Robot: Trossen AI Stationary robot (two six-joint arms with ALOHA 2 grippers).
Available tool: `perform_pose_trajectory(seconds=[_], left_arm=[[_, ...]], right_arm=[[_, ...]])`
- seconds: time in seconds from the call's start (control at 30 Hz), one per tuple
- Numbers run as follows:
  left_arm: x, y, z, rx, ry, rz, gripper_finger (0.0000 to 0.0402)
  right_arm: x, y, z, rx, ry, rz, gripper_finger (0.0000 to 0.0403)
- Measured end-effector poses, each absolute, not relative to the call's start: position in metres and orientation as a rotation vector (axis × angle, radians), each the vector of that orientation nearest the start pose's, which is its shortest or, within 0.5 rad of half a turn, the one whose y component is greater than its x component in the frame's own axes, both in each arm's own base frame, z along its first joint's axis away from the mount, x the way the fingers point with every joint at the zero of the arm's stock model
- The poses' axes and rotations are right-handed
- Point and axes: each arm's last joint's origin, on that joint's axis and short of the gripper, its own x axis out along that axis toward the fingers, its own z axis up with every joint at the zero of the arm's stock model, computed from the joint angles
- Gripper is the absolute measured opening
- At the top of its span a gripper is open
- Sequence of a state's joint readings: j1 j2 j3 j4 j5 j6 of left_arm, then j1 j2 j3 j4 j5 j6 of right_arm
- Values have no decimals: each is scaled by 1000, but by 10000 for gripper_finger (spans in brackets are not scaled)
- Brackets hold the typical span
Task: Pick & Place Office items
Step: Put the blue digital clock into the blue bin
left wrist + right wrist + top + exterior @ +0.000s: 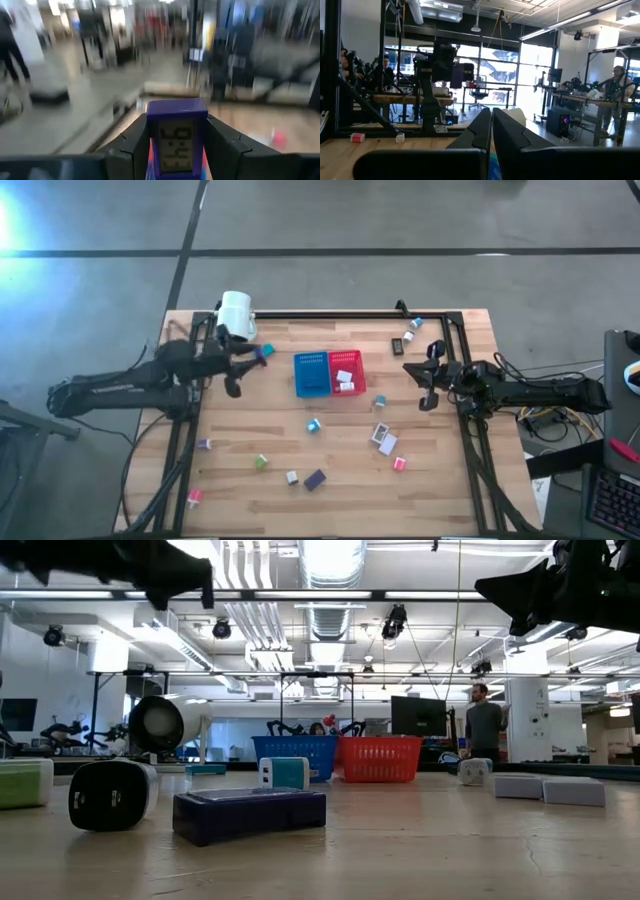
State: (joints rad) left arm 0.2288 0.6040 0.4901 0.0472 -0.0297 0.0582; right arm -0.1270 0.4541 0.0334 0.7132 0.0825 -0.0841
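Observation:
My left gripper (pixel 258 354) hangs above the table between the white lamp (pixel 236 312) and the blue bin (pixel 311 374), shut on a small purple-blue digital clock (pixel 177 132). My right gripper (pixel 415 370) hovers right of the red bin (pixel 346 372), shut and empty (pixel 491 112). Two white pieces (pixel 345 380) lie in the red bin. Small office items lie flat on the wood: a teal cube (pixel 314 426), white blocks (pixel 383 438), a pink piece (pixel 400 464), a dark purple block (pixel 315 479) and a green piece (pixel 262 462). My left gripper pinches the clock between its two fingers (pixel 135 142), one on each narrow side (pixel 152 135). The display faces the wrist camera, and the clock's top end (pixel 177 106) sticks out past the fingertips. The clock is lifted clear of the table.
A black frame rail (pixel 330 314) runs along the far edge, with a few small pieces (pixel 408 335) near its right corner. A purple piece (pixel 204 444) and a pink one (pixel 194 496) lie near the left edge. Bare wood lies between the bins and my right gripper.

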Motion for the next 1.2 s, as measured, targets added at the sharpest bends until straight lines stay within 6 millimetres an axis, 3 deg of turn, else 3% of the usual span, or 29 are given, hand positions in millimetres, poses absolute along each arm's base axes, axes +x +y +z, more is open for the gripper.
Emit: perform_pose_trajectory(seconds=[0.17, 0.3, 0.47, 0.7, 0.87, 1.03, 1.2], left_arm=[[183, 47, 299, 64, 297, 260, 149], [222, 58, 299, 83, 418, 225, 149], [270, 74, 277, 77, 565, 210, 149], [321, 93, 223, 54, 765, 192, 149], [341, 101, 185, 33, 905, 178, 149], [352, 108, 158, 14, 987, 175, 149], [356, 109, 152, 14, 1009, 169, 149]], right_arm=[[122, -18, 202, -91, -284, -220, 12], [122, -18, 202, -91, -284, -220, 12], [122, -18, 202, -91, -284, -220, 12], [122, -18, 202, -92, -283, -220, 12], [122, -18, 202, -96, -280, -220, 12], [122, -18, 202, -102, -279, -221, 12], [122, -18, 201, -107, -277, -220, 12]])
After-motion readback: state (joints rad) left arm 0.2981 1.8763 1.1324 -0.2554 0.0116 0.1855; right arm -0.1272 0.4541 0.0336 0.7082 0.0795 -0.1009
